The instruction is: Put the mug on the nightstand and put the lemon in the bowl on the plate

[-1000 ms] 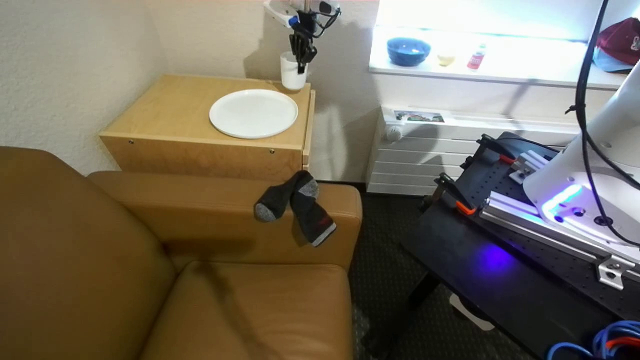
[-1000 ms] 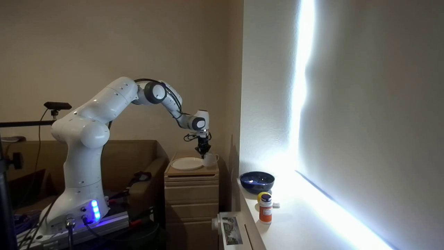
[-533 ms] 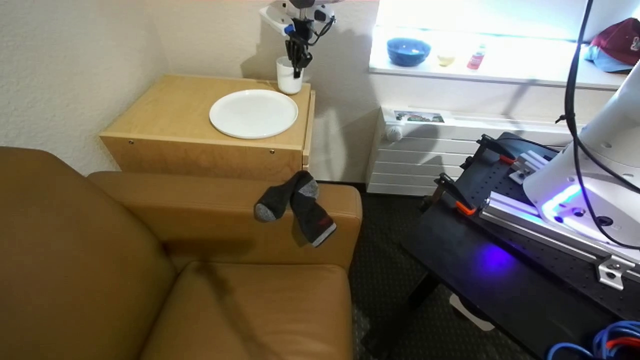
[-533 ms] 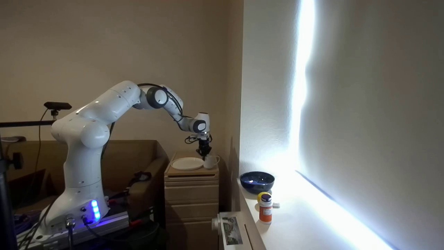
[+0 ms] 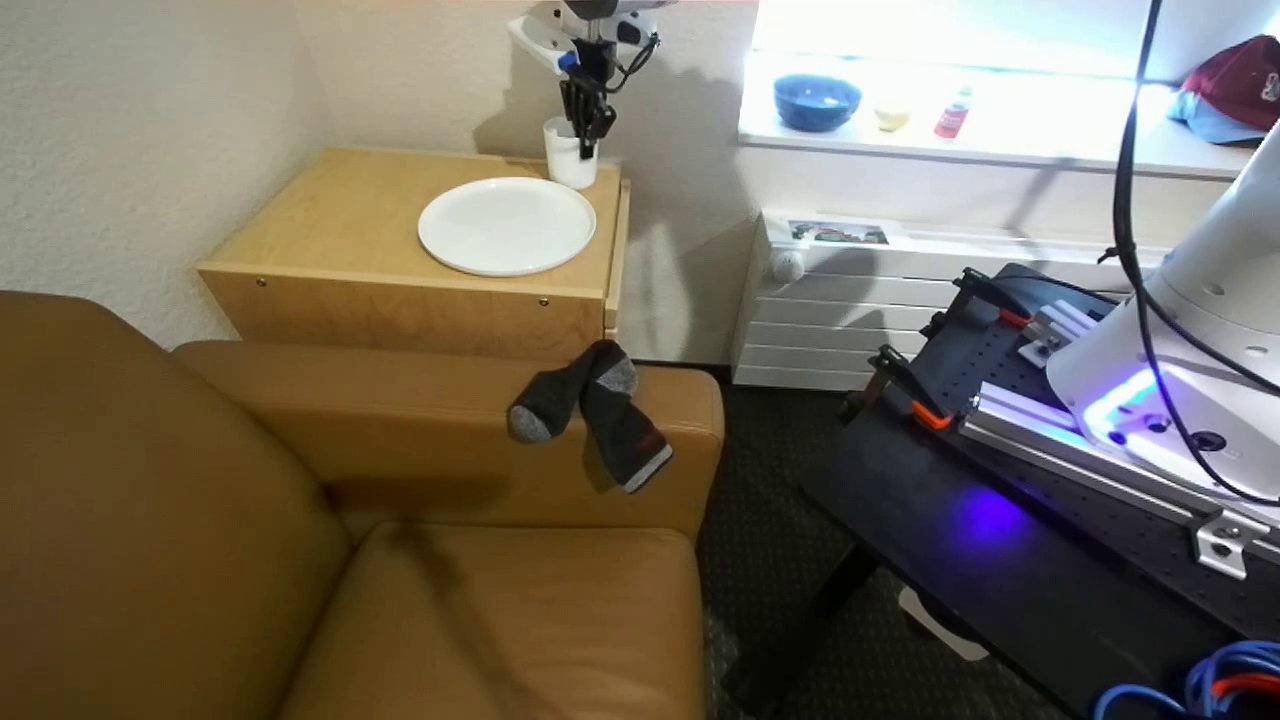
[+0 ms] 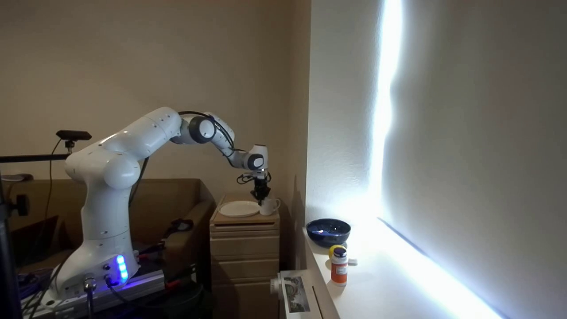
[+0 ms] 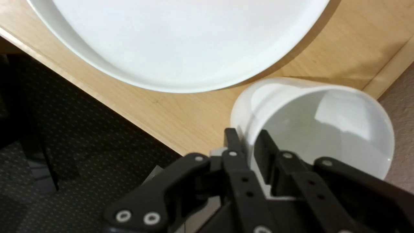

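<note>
Atop the nightstand (image 5: 350,210), the mug (image 7: 318,129) sits four o'clock from the plate (image 7: 181,38) in the wrist view.
Gripper (image 7: 247,132) stands narrow astride the mug's rim, grip unclear; clean release wants slight loosening, then straight rise.

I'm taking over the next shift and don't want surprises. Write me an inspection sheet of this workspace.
Surface: light-wood nightstand, bearing the mug and plate.
Job's things: mug beside the plate, apparently standing on the nightstand; bowl and lemon on the windowsill, the lemon outside the bowl.
Clutter: dark socks over the sofa arm; bottle near the lemon; burgundy cap at the windowsill.
Pincer: astride the mug's wall, one finger inside the mug; whether it grips cannot be told.
Cables: black cables hang by the robot arm; blue coil on the black table.
Surroundings: brown sofa; white radiator below the windowsill; strong glare there.
</note>
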Robot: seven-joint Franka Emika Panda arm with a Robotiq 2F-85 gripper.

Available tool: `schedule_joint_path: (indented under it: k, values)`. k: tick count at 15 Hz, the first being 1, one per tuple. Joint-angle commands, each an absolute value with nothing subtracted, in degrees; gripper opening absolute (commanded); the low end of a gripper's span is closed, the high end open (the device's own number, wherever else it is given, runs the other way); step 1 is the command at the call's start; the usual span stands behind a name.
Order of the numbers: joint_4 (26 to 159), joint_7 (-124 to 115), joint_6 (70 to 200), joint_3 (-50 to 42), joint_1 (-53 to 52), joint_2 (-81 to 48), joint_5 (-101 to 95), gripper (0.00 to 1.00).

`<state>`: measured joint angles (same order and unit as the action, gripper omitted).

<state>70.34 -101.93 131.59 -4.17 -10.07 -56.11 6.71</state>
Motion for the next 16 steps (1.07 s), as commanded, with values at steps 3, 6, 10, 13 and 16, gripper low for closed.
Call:
schedule_joint_path:
  k: [3,6,10,13,16]
  values:
    - [68.6,-102.6,130.1,-4.6,-10.2,-55.6,5.9,0.66]
    - [72.8,-102.1,129.6,-4.5,-10.3,-50.6,5.7,0.86]
    - [83.3,-91.8,127.9,0.9,-7.2,-39.0,9.4,1.00]
    - [90.3,-87.0,123.3,2.4,-6.2,-30.7,11.8,1.00]
    - [98.2,-92.1,115.1,-1.8,-8.5,-22.5,6.7,1.00]
